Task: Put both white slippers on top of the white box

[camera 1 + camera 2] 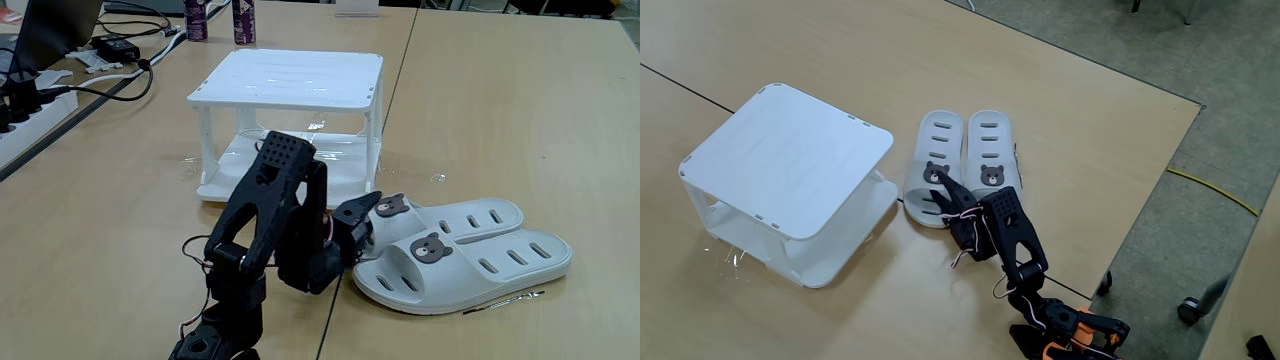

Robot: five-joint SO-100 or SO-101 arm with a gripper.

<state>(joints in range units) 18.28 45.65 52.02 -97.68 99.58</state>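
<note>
Rubber white slippers point(965, 165) (oval vents) | two-tier white box point(288, 80) | end effector point(945, 196) spread apart

The top view shows the gripper point(362, 225) tips.

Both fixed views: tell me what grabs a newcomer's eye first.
The pair of white slippers with bear badges lies side by side on the wooden table, right of the white rack, whose top is bare. The black arm's end effector reaches the toe end of the slipper nearer the rack.
</note>
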